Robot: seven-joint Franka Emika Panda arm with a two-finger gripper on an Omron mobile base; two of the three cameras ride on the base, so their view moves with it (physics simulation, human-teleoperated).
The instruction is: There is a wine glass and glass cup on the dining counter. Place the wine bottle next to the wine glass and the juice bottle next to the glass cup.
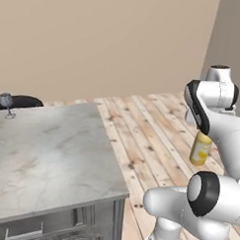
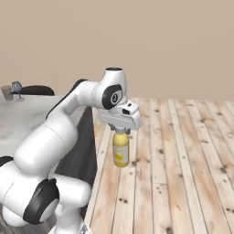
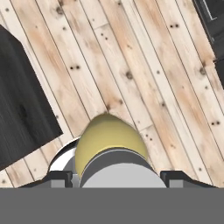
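Right base view: end effector (image 2: 120,131) closed on the neck of the juice bottle (image 2: 120,151), carried above the wooden floor (image 2: 183,160) — well apart from the glass cup (image 2: 7,92) and wine glass (image 2: 17,87) on the tabletop (image 2: 27,114). Juice placement is pending — the wine bottle's status cannot be judged.

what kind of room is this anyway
Probably a simulated kitchen or dining area: a long marble dining counter with drawers beneath, a wine glass at its far end, and a plank wood floor below a plain beige wall.

Base views flank arm; hand down
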